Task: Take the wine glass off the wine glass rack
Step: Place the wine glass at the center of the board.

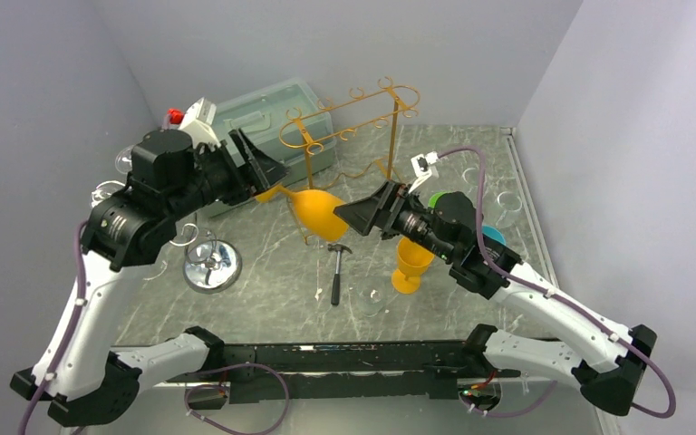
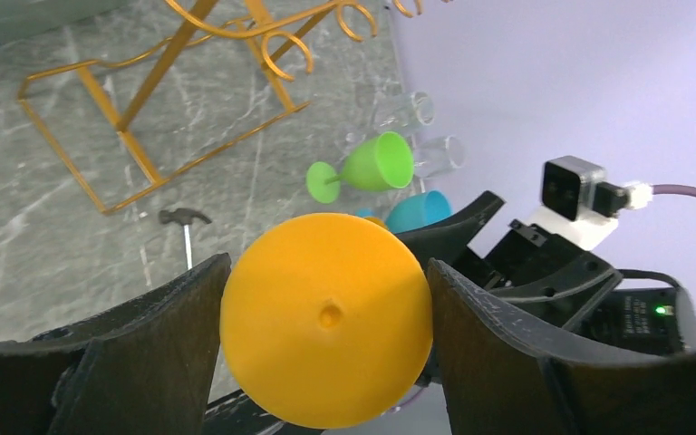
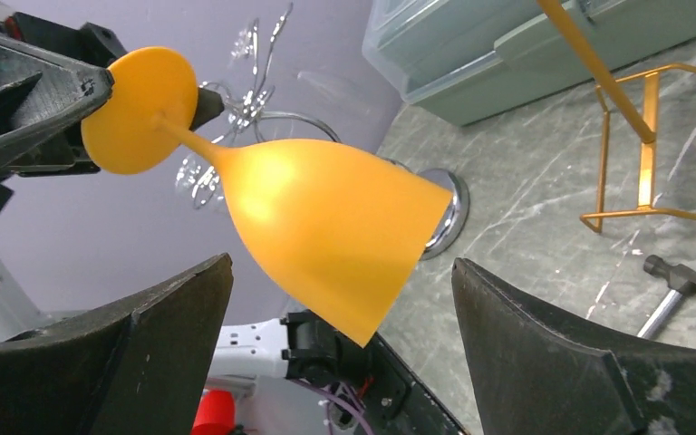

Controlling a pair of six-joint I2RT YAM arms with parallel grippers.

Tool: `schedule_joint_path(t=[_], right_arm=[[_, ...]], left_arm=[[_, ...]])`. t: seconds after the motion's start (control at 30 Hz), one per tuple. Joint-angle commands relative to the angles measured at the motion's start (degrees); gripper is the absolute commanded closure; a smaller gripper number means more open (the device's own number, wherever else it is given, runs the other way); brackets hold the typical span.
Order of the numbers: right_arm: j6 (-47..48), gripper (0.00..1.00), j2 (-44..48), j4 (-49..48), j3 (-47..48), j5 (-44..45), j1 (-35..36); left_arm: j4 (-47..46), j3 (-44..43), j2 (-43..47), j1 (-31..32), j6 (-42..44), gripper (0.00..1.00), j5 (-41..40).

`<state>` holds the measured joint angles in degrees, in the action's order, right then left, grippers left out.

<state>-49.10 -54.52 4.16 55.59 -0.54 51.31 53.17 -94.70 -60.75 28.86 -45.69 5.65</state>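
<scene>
An orange wine glass [image 1: 317,210] hangs on its side in the air in front of the gold wire rack [image 1: 353,127], clear of it. My left gripper [image 1: 267,181] is shut on the glass's round foot [image 2: 326,317], which sits edge to edge between the two fingers. The stem and bowl [image 3: 326,227] point toward my right gripper [image 1: 362,213]. That gripper [image 3: 342,263] is open, its fingers spread wide on either side of the bowl's rim and not touching it. The rack also shows in the left wrist view [image 2: 145,100] and the right wrist view [image 3: 639,118].
A second orange glass [image 1: 410,265] stands upright under the right arm. A hammer [image 1: 337,267] and a clear glass [image 1: 369,297] lie near the front. A chrome stand base [image 1: 210,265] is at left, a lidded bin [image 1: 272,113] behind. A green glass [image 2: 372,165] and blue cup [image 2: 417,210] lie at right.
</scene>
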Motion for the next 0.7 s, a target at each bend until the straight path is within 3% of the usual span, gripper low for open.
schedule_joint_path(t=[0.0,0.33,0.67], right_arm=[[-5.08,0.07,1.41,-9.97,-1.54,-9.41,-3.15],[-9.09,0.11,4.45,-16.78,-4.17,-11.30,-5.03],[-13.74,0.43,7.04,-27.32,-7.68,-10.99,-5.51]], left_arm=[[-8.73,-0.29,-1.76,-0.08,-5.06,0.49,5.17],[-19.59,5.43,-1.23,-0.21,-12.65,0.49,9.49],[-30.90,13.47,2.96,-0.30,-21.31,0.48,11.83]])
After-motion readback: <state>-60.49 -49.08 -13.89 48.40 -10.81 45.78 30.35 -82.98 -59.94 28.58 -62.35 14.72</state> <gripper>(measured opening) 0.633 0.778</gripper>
